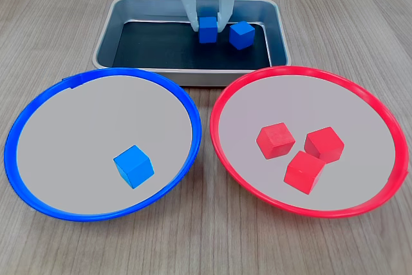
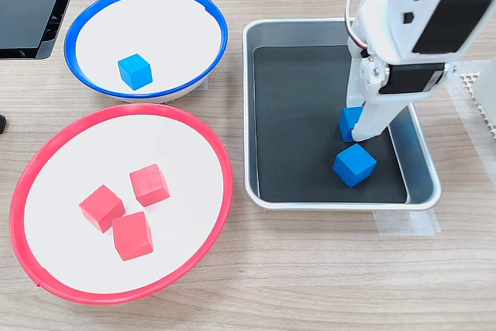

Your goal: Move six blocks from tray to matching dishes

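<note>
1. Two round dishes take up most of the wooden table (image 1: 206, 249). The red-rimmed dish (image 1: 226, 149) sits on the first exterior view's right, and the blue-rimmed dish (image 1: 19, 178) on that same exterior view's left. Their rims lie just beside each other; I cannot tell whether they touch.
2. White arm (image 2: 422, 13) reaches down into the tray in both exterior views.
3. Silver tray (image 1: 106, 37) with black bottom lies just behind both dishes in the first exterior view. In the second exterior view it is on the right, its long side near both rims.
4. Gripper (image 1: 208, 25): white fingers stand on either side of one blue cube (image 1: 208, 30), closed to about the cube's width, and appear to clamp it. This gripped cube sits low in the tray, at or just above the black bottom; contact with the bottom cannot be told.
5. Second blue cube (image 1: 242, 35) lies free on the tray bottom, just beside the gripped one, toward the first exterior view's right, turned at an angle.
6. Third blue cube (image 1: 134, 165) rests alone in the blue-rimmed dish, off centre, toward the red-rimmed dish.
7. Three red cubes (image 1: 275, 140) (image 1: 324, 144) (image 1: 304, 172) are clustered in the red-rimmed dish, close together, some edges touching or nearly so.
</note>
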Motion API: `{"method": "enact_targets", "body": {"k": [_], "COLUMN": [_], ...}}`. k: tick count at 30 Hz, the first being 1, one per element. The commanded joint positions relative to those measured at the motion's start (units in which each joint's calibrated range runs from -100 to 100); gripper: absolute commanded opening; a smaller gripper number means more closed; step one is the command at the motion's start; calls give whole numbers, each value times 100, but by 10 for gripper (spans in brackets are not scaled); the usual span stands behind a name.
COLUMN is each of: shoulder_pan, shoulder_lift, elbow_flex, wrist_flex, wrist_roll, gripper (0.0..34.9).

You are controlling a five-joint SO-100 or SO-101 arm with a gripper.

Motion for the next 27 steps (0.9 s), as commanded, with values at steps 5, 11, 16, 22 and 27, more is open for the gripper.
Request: {"method": "enact_targets", "body": {"k": [5, 11, 16, 22, 27], "shoulder_pan": [87, 614, 1320, 1640, 1669], "shoulder_lift": [413, 2792, 4813, 5368, 5018], "elbow_flex": [-2835, -6913, -8715, -8297, -7459], "wrist_flex": [2197, 2197, 1710, 678, 158], "wrist_roll": [-581, -2750, -2979, -2481, -2227], "gripper": [1, 0, 0, 17, 221]}}
